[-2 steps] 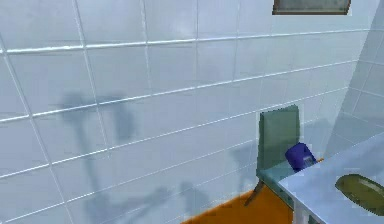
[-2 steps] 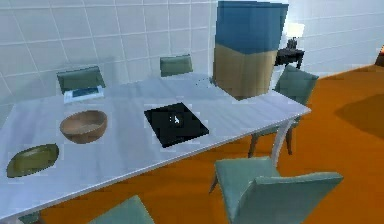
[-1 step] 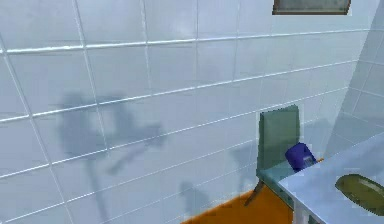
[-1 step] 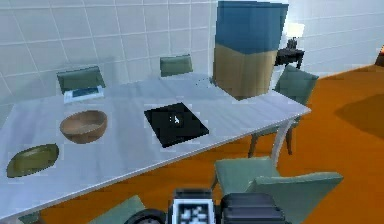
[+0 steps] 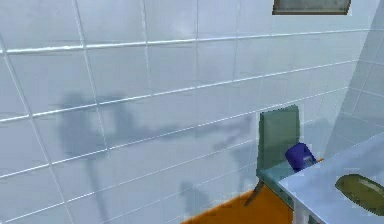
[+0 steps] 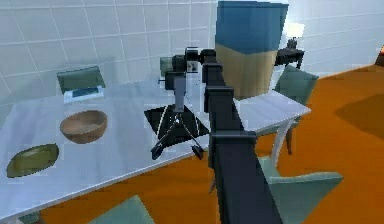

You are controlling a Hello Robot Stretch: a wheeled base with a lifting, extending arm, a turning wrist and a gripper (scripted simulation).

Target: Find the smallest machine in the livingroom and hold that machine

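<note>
My arm rises as a dark bar over a pale table. At its far end the gripper points down, its two thin fingers spread above the tabletop. A dark flat square thing lies on the table right at or behind the fingers, so I cannot tell whether the gripper holds anything. What kind of thing it is cannot be made out.
On the table stand a brown bowl, an olive plate and a tall blue-and-tan box. Teal chairs ring the table. A small blue thing sits by a teal chair at a tiled wall.
</note>
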